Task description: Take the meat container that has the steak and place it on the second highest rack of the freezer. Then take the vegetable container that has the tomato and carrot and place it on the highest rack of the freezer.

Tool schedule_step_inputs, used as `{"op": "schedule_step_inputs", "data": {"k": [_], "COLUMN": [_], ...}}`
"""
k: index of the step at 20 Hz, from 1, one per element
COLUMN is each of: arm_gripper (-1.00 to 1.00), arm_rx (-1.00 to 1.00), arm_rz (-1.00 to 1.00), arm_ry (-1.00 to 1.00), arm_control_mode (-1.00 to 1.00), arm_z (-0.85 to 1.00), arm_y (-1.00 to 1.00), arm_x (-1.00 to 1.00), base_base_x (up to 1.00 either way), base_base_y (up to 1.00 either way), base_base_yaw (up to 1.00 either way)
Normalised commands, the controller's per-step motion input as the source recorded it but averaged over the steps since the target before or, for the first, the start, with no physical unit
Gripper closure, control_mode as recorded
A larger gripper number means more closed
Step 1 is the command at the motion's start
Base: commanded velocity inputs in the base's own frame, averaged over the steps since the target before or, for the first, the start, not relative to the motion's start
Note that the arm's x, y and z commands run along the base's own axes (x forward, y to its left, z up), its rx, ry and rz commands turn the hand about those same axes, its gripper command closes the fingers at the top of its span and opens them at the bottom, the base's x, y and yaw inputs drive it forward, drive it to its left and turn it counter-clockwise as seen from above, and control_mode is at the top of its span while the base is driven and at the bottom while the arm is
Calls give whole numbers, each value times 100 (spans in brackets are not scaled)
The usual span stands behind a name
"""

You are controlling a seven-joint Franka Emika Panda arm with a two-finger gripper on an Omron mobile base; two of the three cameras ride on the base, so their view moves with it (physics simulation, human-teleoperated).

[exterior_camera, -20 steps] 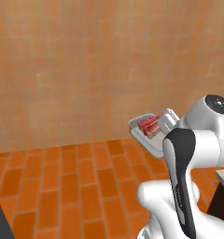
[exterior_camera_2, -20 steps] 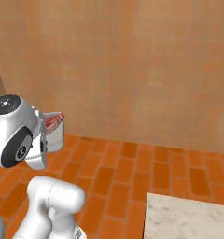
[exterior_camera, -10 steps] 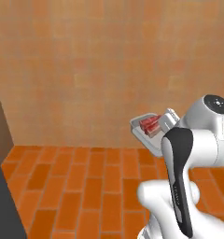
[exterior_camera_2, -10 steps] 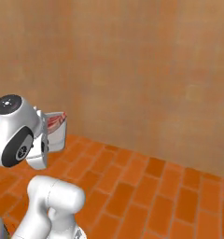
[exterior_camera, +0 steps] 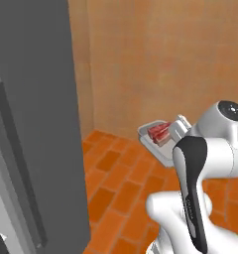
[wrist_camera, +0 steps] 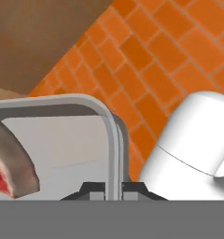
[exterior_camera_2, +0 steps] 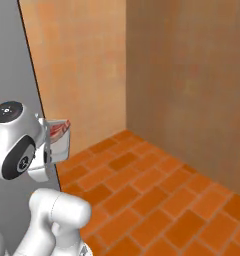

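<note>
Meat container (exterior_camera: pixel 157 142): shallow grey-white tray with rounded corners, held in the air above the brick floor (exterior_camera: pixel 122 180), carried at the end of the white arm. In the left base view it sits just left of the arm's upper joint, tilted, its open face turned toward the camera. In the right base view (exterior_camera_2: pixel 59 137) it projects to the right of the arm's round joint, close against the edge of the grey freezer (exterior_camera_2: pixel 19 82).

Steak (exterior_camera: pixel 158 131): red chunk with pale streaks, lying inside the tray. In the hand view one pale-edged corner of it (wrist_camera: pixel 13 169) shows at the lower left, resting on the tray's floor.

Jaws (wrist_camera: pixel 113 188): closed on the tray's rim, one dark tip on each side of the thin wall at the bottom of the hand view.

Freezer, left base view (exterior_camera: pixel 34 114): tall grey slab taking up the left side, with a long vertical handle (exterior_camera: pixel 19 163) at its near edge. One door appears open.

Surroundings: orange brick floor beneath; tan walls (exterior_camera_2: pixel 187 75) meeting in a corner behind the tray.
</note>
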Motion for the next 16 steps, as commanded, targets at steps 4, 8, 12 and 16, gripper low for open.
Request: {"op": "schedule_step_inputs", "data": {"k": [4,8,12,16], "arm_gripper": [100,100,100,100], "arm_rx": [0,0,0,0], "arm_rz": [0,0,0,0], "arm_ry": [0,0,0,0], "arm_control_mode": [100,100,100,100], "arm_z": [0,0,0,0], "arm_y": [0,0,0,0], "arm_x": [0,0,0,0], "base_base_x": [-50,-75,-83,-72], "base_base_y": [-64,-41,-49,-73], "base_base_yaw": [60,72,70,63]}}
